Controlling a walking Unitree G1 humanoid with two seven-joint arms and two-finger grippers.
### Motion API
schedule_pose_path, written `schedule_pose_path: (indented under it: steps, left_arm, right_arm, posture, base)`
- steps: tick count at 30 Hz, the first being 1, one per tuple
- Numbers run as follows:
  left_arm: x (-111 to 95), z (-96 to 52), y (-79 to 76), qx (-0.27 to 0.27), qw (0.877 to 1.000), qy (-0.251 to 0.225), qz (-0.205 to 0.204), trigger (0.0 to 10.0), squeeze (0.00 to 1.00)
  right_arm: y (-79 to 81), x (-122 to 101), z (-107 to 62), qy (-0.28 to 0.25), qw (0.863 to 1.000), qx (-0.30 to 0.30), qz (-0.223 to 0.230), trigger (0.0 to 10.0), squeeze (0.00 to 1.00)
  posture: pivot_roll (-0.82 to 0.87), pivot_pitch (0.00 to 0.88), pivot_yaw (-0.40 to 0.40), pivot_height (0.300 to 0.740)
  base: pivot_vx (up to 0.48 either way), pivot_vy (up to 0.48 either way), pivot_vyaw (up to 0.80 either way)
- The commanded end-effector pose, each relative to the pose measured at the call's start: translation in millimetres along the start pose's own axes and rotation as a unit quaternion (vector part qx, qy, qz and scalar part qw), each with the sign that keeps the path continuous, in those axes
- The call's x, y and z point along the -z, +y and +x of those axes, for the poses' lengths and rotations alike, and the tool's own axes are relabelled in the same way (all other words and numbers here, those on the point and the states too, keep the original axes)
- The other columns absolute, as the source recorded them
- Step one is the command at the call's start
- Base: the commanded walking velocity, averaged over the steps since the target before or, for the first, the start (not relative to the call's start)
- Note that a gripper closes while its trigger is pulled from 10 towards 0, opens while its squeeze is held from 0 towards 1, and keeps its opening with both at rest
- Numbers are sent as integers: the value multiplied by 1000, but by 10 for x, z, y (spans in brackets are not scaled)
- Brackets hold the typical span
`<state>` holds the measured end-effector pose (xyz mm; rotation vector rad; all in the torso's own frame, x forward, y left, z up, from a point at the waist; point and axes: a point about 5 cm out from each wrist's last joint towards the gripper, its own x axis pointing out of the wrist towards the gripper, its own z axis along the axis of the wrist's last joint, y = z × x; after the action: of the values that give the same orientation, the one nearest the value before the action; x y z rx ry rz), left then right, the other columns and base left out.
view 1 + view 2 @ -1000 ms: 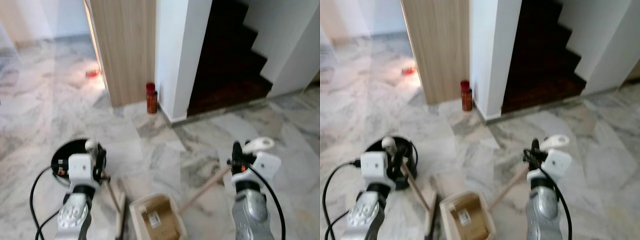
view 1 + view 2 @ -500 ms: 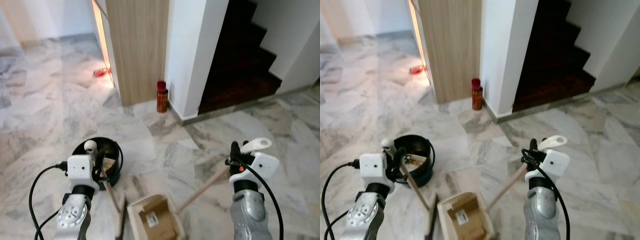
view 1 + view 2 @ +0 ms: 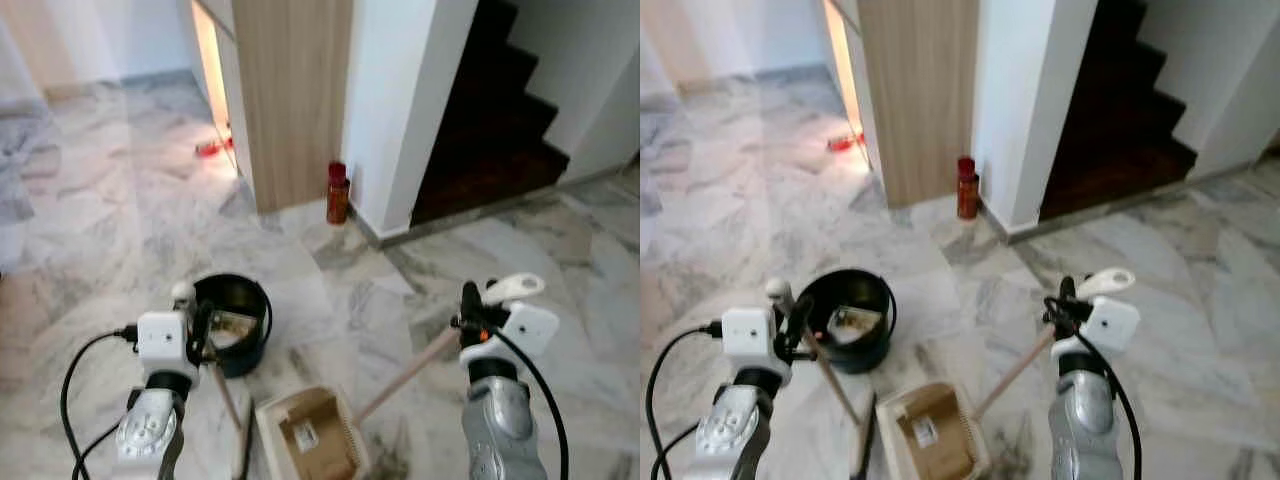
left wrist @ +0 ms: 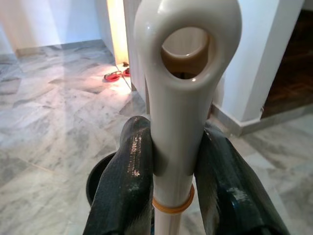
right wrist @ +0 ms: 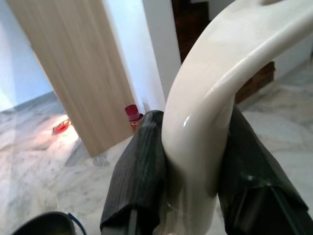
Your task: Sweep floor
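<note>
Head view: the black bin (image 3: 236, 322) holds scraps of litter; just beside it, nearer the robot, lies the dustpan (image 3: 308, 437) with cardboard inside. A red canister (image 3: 338, 193) stands beyond the bin by the wooden panel (image 3: 295, 90).

Left wrist: left gripper (image 4: 172, 161) clamps the broom handle (image 4: 182, 88).

Right wrist: right gripper (image 5: 193, 161) clasps the dustpan handle (image 5: 220, 83).

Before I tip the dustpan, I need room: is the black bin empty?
Not empty. The black bin stands upright on the floor with a pale piece of rubbish lying inside.
</note>
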<state>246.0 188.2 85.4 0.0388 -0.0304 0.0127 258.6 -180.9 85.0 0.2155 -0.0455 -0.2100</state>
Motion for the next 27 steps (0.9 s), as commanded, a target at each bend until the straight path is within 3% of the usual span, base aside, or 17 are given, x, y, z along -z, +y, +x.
schedule_pose_path:
  steps: [1, 27]
  left_arm:
    - [-95, 23, -47, 7, 1000, -25, -2, 8157, 0]
    - [-101, 34, -43, 4, 1000, -25, -1, 9608, 0]
  right_arm:
    - [-10, -76, 28, -18, 1000, 2, 8, 10000, 0]
    - [19, -67, 30, -12, 1000, -5, 12, 10000, 0]
  posture:
    - [17, 0, 7, 740]
    - [18, 0, 6, 740]
  base:
    - [0, 334, 0]
    - [0, 336, 0]
